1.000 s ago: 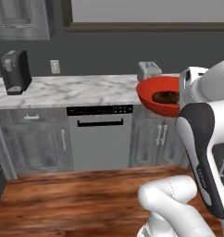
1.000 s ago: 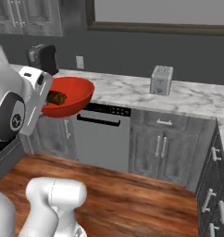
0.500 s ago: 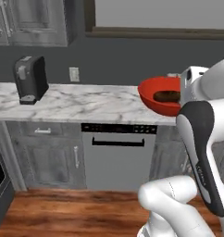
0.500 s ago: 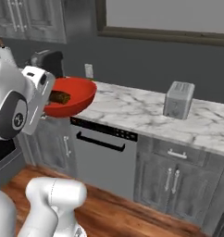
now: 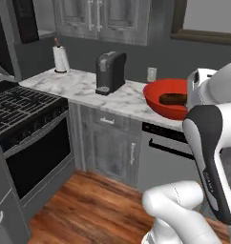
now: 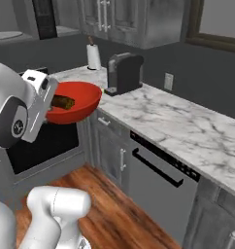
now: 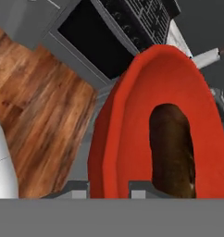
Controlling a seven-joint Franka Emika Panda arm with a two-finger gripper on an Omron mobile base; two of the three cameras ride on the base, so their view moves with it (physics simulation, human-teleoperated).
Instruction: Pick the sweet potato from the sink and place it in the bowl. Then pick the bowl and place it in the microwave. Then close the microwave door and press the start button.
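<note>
Gripper [image 7: 108, 187] pinching near rim of the red bowl [image 5: 166, 99]: in hand view one fingertip [image 7: 80, 189] sits outside the wall, other inside, jaws part-closed on the rim. Bowl carried in the air, clear of any surface, roughly level, opening upward.

Sweet potato [image 5: 173, 99] lies inside the bowl, dark brown, on the bowl floor just ahead of the fingertips; hand view shows it running lengthwise away from the gripper, touching bowl's inner wall.

Left base view: bowl juts out to the left of the white wrist, w/ marble counter [image 5: 84, 87] behind & below it. Beyond the bowl, further along the counter: black coffee machine [image 5: 110, 72], then paper towel roll [image 5: 60, 59] upright at far end. Wall outlet [image 5: 152, 74] behind, just beside the bowl's line. Black stove [image 5: 22, 106] w/ grated burners well off to the left of the gripper, oven front below. Grey cabinets [image 5: 111, 143] & dishwasher front [image 5: 169, 145] under the counter; wood floor [image 5: 96, 207] below.

Right base view: bowl held in front of the stove area, apart from counter edge, coffee machine to its right & behind. Upper cabinets [image 6: 124, 19] above.

Hand view: past the bowl, stove top [image 7: 140, 17] & oven door; floor to the side.
</note>
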